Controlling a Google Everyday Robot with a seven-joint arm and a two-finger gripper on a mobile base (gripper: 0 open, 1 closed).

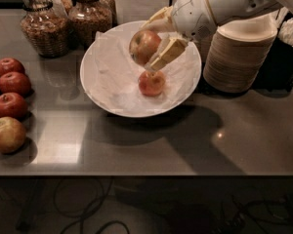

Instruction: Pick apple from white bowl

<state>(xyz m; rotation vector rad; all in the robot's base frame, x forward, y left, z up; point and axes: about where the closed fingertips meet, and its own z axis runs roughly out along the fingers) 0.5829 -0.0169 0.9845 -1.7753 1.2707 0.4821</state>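
claw (150, 48) pinching apple (140, 45) above white bowl (107, 77), glossy grey counter (151, 147), cables (83, 206) on dark floor (185, 213)

Dim overhead light; table (136, 155) glare; fingers (168, 52) above white bowl (101, 84), shadow beneath

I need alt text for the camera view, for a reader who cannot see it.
The gripper is shut on the apple, holding it above the white bowl, where a smaller red apple lies. Around it stand loose apples, jars and stacked beige bowls.
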